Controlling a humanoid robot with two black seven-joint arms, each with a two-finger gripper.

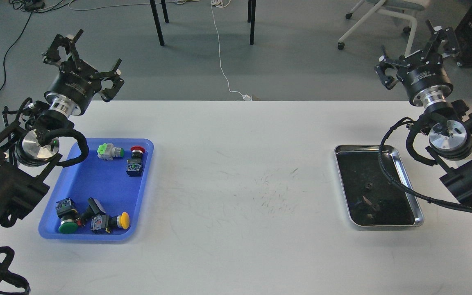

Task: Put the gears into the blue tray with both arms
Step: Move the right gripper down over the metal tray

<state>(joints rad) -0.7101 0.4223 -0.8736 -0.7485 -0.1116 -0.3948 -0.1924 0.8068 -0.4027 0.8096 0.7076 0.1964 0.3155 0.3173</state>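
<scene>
The blue tray (81,182) lies at the left of the white table and holds several push-button switches with coloured caps. A tiny black gear (367,188) shows on the dark bottom of the steel tray (408,191) at the right; other small dark shapes lie near it, too small to name. My left gripper (83,59) is raised beyond the table's far left corner, open and empty. Beyond the far right corner, well above the steel tray, my right gripper (417,46) is also open and holds nothing.
Black cable (400,187) from my right arm hangs over the steel tray's right side. Chair and table legs (158,24) and a white cord (221,61) are on the floor past the table's far edge.
</scene>
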